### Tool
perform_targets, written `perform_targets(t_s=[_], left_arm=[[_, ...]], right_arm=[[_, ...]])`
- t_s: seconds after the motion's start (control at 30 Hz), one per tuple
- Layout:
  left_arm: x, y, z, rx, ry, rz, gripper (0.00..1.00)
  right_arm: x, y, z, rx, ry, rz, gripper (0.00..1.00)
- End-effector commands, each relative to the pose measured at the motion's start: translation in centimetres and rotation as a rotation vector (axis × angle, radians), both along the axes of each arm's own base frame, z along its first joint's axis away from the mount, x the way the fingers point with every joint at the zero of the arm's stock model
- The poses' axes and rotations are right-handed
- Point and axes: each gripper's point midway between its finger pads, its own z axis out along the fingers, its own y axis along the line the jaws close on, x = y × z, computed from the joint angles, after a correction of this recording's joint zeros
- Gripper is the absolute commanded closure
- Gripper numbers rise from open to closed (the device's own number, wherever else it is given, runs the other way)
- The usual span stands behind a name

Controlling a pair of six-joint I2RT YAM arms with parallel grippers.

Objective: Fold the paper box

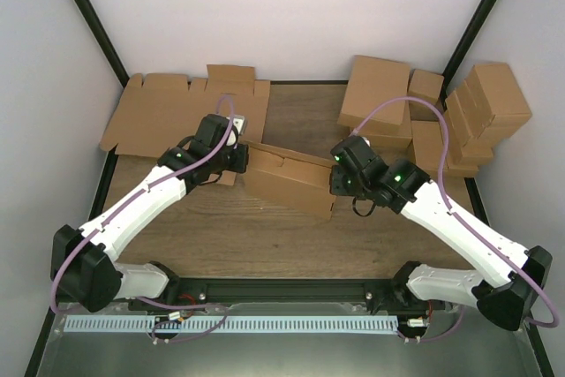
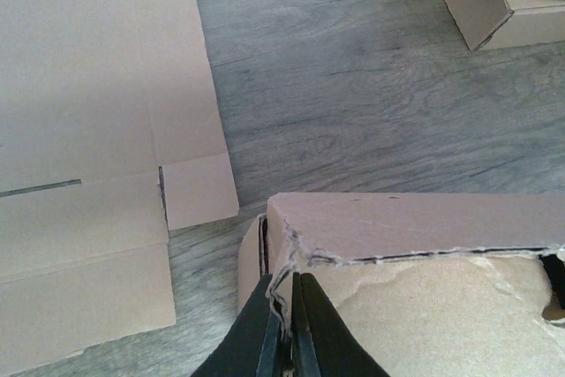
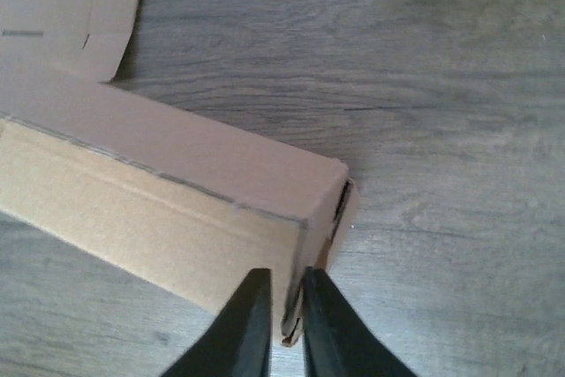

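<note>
paper box (image 1: 287, 178) half-folded, plain brown (edges ragged)

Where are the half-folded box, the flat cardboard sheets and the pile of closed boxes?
paper box (image 1: 287, 178): overhead view, its long middle panel.
flat cardboard sheets (image 1: 163, 121): overhead view, top sheet's middle.
closed boxes (image 1: 377, 88): overhead view, largest box's top.
</note>
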Motion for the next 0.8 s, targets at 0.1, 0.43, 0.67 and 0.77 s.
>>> perform_targets(t_s=[0.1,0.43,0.67,0.77], left_arm=[[-3.0,0.5,-3.8,0.075,0.162,-0.039,0.96],[-3.4,0.5,-4.5,0.075,0.161,-0.05,0.96],[-4.0,0.2,-5.2,0.062,0.165,-0.079,0.96],[-4.2,0.2,-5.5,0.06,0.164,-0.084,0.96]], right_arm=[[-0.1,0.1,0.7,0.009,0.0,-0.014,0.99],[-1.5,0.3,-2.8,0.008,0.107,-0.014,0.99],[-2.5,0.4,-4.8,-0.04,0.153,-0.073,0.99],[-2.9,0.3,-5.7,-0.063,0.17,-0.079,0.99]])
